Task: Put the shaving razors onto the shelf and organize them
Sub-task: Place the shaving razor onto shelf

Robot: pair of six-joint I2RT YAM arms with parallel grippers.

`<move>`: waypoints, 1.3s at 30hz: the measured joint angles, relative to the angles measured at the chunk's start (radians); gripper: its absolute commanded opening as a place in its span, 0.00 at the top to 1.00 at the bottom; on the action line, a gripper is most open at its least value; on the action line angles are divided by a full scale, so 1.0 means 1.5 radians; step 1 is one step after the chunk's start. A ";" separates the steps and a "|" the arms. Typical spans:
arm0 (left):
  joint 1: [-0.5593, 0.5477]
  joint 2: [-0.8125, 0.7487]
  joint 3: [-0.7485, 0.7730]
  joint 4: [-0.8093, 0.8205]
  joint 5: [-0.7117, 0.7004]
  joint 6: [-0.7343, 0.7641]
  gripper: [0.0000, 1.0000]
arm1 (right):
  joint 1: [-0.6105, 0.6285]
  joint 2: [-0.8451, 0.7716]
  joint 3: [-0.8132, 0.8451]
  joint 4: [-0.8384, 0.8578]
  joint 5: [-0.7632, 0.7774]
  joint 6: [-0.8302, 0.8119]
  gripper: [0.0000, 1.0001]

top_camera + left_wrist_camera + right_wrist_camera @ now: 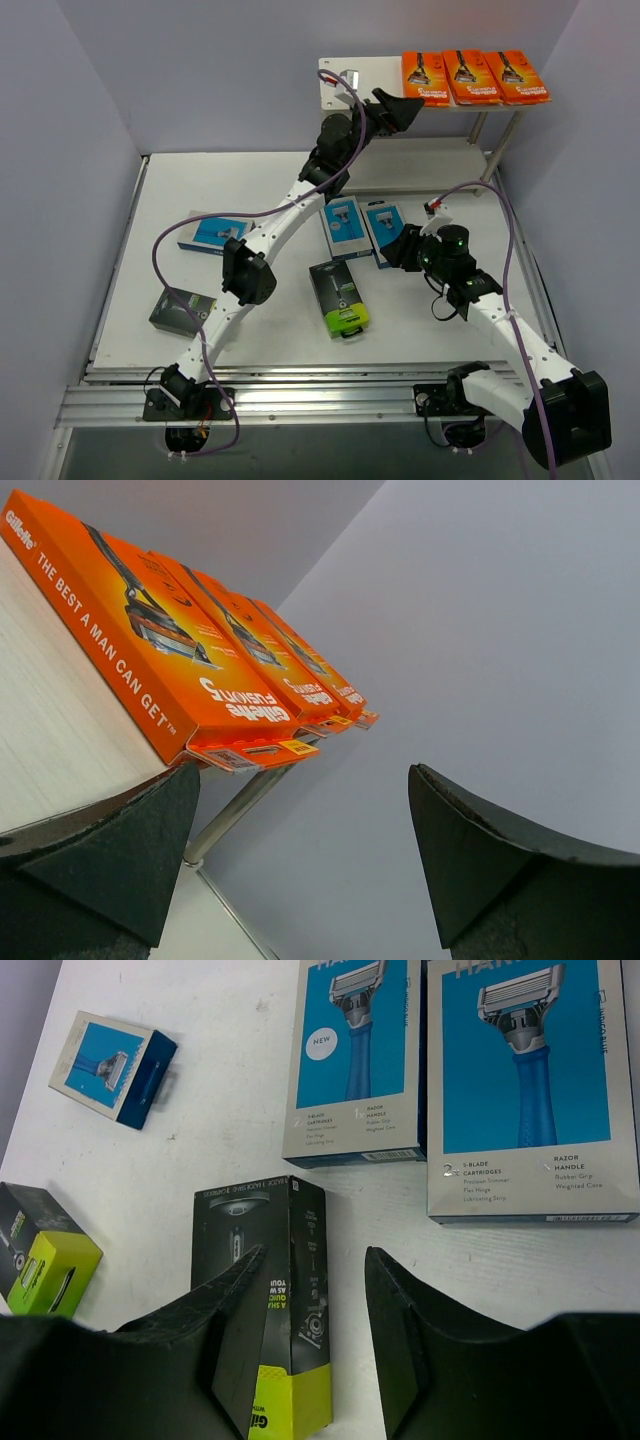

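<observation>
Room: pale purple walls (60, 150) stand around a white table (270, 180). I am fixed at its 6 o'clock edge.
Shelf: the shelf (375, 72) stands at the 1 o'clock corner of the table on thin metal legs.
Orange packs: three orange packs (472, 76) lie flat in a row on top of the shelf, side by side. They fill its 3 o'clock end.
Left pincer: my left pincer (403, 105) is up by the top of the shelf, at 8 o'clock from the orange packs. Its fingers are spread wide and hold nothing.
Right pincer: my right pincer (393, 248) is low over the middle of the table. Its fingers stand partly apart and pinch nothing.
Blue pair: two blue packs (346, 225) lie flat, side by side, in the middle of the table. My right pincer is at 4 o'clock from them, just beside the right one. It does not touch them.
Black pack: a black pack (340, 297) with a lime-green end lies at 6 o'clock from the blue pair. Its green end points to 6 o'clock.
Lone blue pack: a lone blue pack (213, 233) lies at 9 o'clock from the pair, well apart.
Second black pack: a second black pack (183, 310) lies at 8 o'clock on the table, near the edge.
On the table: five packs, none of them on the shelf.
</observation>
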 measured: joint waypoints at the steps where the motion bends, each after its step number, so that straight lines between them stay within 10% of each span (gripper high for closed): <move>1: -0.001 0.002 0.001 0.001 0.000 0.000 0.06 | 0.000 0.000 0.000 0.000 0.000 0.000 0.61; 31: -0.014 0.012 0.010 0.019 0.054 0.014 0.06 | 0.000 0.009 0.000 0.009 -0.004 -0.003 0.61; 39: -0.016 -0.053 -0.150 0.008 0.123 0.035 0.06 | 0.000 0.009 0.000 -0.001 0.003 -0.003 0.61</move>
